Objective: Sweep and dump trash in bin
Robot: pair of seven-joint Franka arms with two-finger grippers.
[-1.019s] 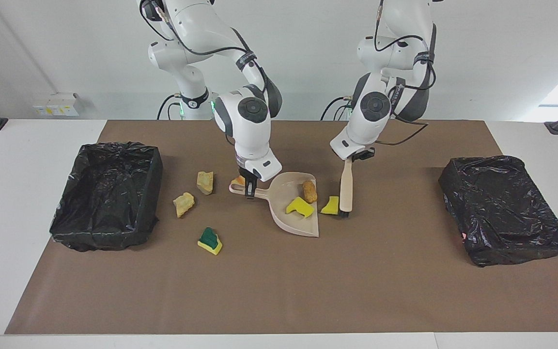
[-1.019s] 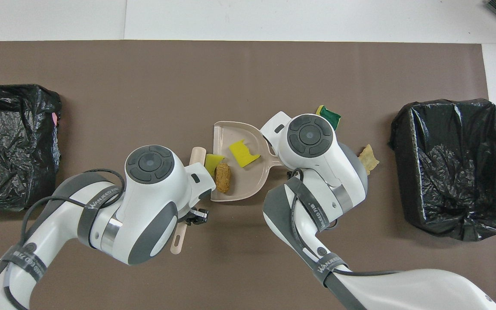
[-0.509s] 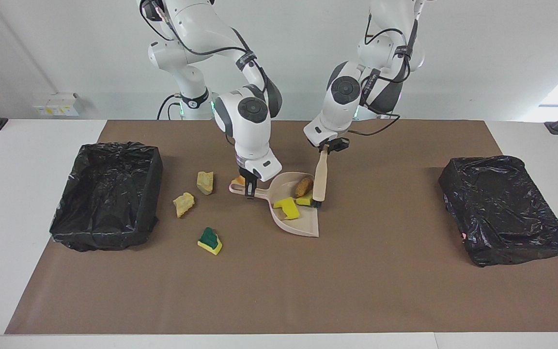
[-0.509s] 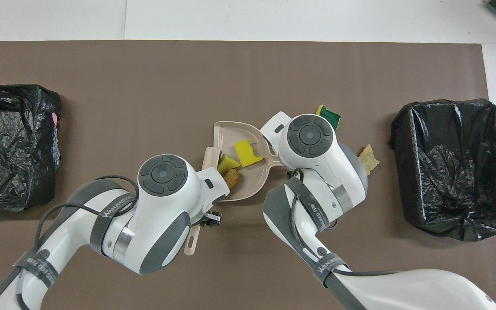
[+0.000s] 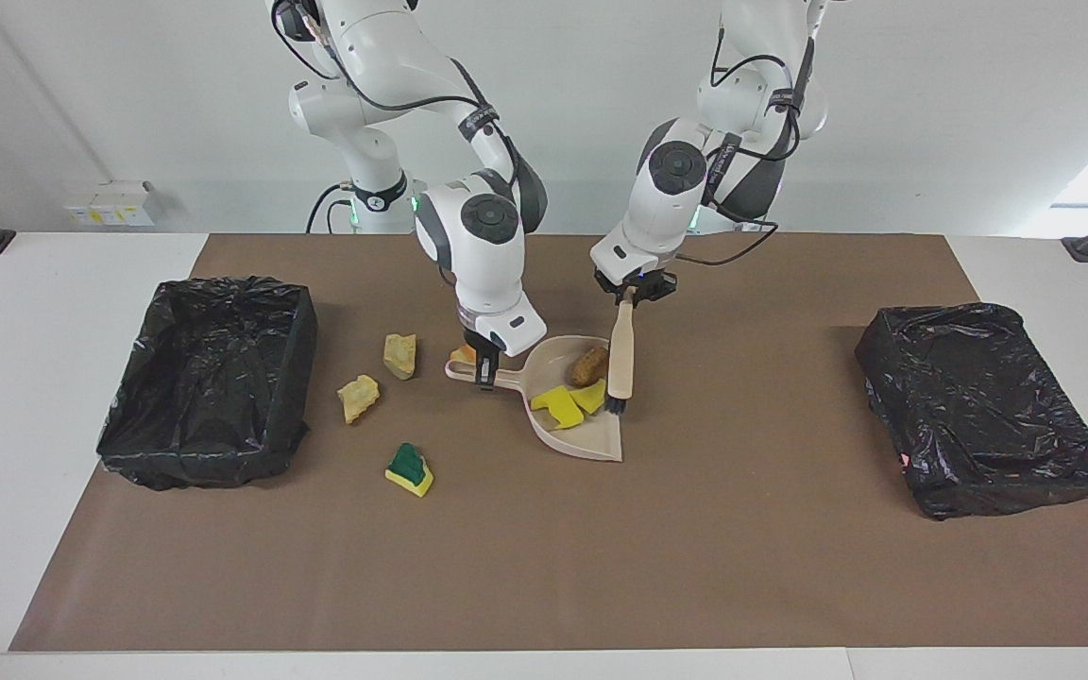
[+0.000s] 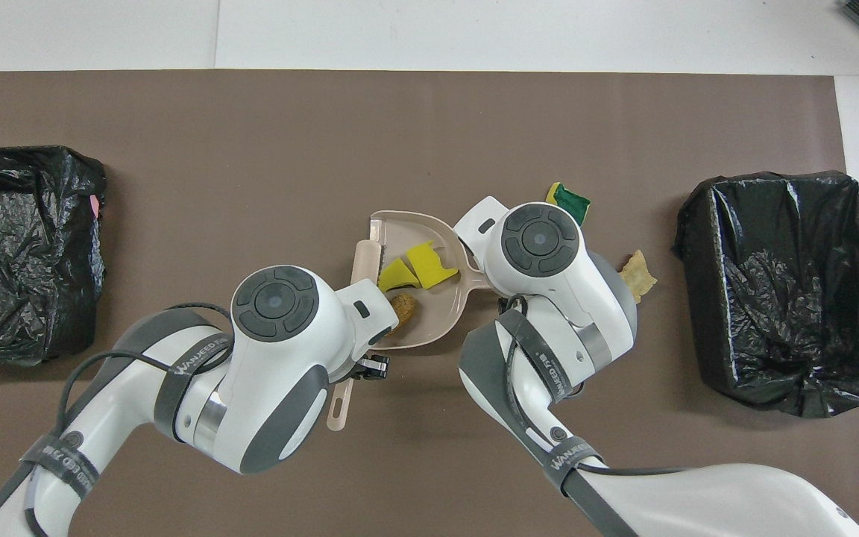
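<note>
The brush (image 5: 621,364) is gripped by its handle in the left gripper (image 5: 634,295); its bristles rest at the dustpan (image 5: 591,442) mouth. The dustpan handle is clamped by the right gripper (image 5: 484,370). Three trash pieces (image 5: 568,401) lie in the pan. Farther out, a green-topped sponge (image 5: 409,468) lies on the mat (image 5: 544,567).

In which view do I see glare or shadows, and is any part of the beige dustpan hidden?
Facing view: daylight enters at the edge by the left arm's end; the crinkled black bag-lined bin there shows small glints; shadows on the brown mat are soft. Overhead view: the white robot wrists hide the near corner and the handle of the beige plastic dustpan.
</note>
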